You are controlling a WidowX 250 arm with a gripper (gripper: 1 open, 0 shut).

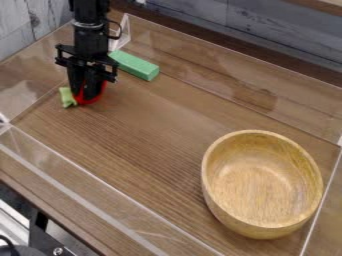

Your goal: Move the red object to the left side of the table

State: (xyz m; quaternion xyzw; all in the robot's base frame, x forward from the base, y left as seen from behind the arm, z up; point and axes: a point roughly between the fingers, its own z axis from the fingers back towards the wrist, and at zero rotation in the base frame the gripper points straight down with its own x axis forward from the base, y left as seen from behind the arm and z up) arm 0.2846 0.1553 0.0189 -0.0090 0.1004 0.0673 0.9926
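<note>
Wood-grain table point(147, 140): end effector point(88, 93) clamped on the red object point(87, 97), mostly hiding it.

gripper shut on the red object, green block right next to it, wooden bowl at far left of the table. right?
One thing is off: the wooden bowl sits at the near right of the table, not the far left, as the camera view shows. The rest holds: the gripper is shut on the red object, with the green block close beside it.

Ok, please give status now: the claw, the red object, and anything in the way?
Claw shut on red object, low at table's left end. Green block just behind. Wooden bowl far right, clear of it.
</note>
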